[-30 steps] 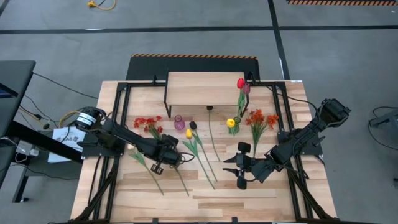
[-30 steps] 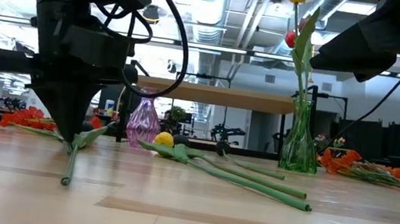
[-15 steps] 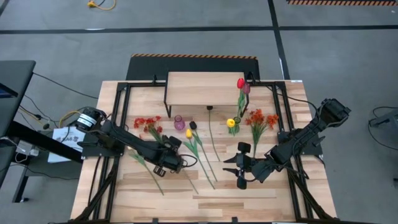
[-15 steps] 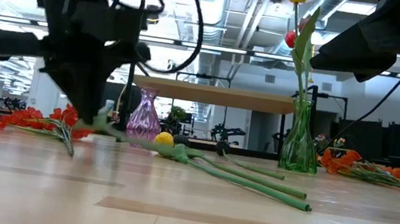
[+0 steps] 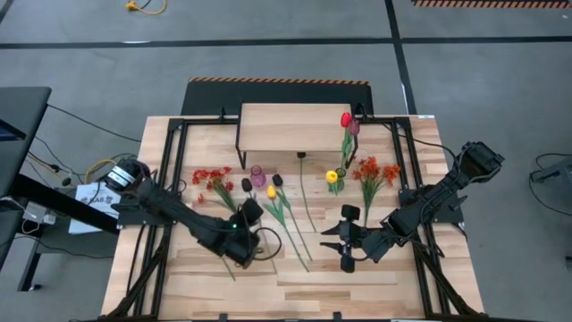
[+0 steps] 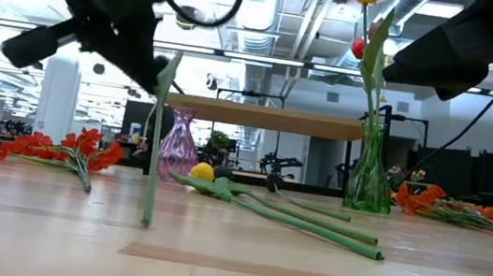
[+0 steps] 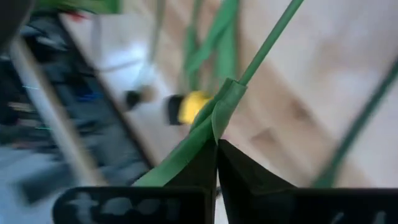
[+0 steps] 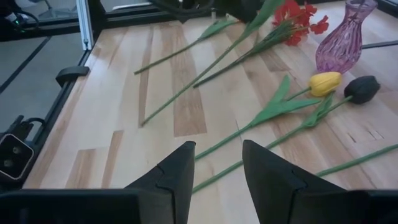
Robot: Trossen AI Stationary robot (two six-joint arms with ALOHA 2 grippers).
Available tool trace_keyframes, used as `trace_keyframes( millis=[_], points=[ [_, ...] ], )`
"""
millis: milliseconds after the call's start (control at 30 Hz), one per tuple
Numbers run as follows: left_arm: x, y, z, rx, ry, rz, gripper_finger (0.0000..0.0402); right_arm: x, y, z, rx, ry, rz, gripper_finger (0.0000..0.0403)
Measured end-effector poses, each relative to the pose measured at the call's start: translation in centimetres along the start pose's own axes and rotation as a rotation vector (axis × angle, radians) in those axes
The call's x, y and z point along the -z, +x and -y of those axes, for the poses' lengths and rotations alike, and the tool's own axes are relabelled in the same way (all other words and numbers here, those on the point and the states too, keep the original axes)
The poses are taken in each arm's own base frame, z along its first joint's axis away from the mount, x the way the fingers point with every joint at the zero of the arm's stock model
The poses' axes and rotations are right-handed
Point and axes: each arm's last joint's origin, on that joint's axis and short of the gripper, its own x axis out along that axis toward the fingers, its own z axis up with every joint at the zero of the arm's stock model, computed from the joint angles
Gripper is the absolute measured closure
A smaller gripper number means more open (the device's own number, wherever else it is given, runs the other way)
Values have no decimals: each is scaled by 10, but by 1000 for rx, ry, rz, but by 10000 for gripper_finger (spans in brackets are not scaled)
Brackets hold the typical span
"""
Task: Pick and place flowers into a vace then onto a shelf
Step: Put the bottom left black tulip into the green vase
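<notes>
On the wood-plank table [image 5: 357,277], the low light-wood shelf [image 5: 295,125] stands at the far edge. The left end effector [image 7: 217,163] is clamped on a green-stemmed artificial flower [image 6: 156,136], lifted near the table's middle; it likely needs carrying to the purple glass vase [image 6: 178,146]. The right end effector [image 8: 214,163] waits, jaws apart and empty.

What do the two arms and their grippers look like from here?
Both arms are dark, jointed and slim, with black cables looping along them. The left gripper and right gripper each end in two matte black, wedge-shaped fingers tapering to points. No markings are readable.
</notes>
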Motion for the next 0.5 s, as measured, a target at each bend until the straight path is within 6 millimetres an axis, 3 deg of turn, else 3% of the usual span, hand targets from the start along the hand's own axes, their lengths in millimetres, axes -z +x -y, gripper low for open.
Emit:
trace_keyframes(
  millis=[300, 500],
  points=[
    [-2, -12, 0, -293, 260, -120, 401, -9, 0, -3, -30, 58, 76, 276],
    [-5, -13, -4, -344, 380, -153, 401, -19, 4, 2, -30, 120, 146, 278]
  ],
)
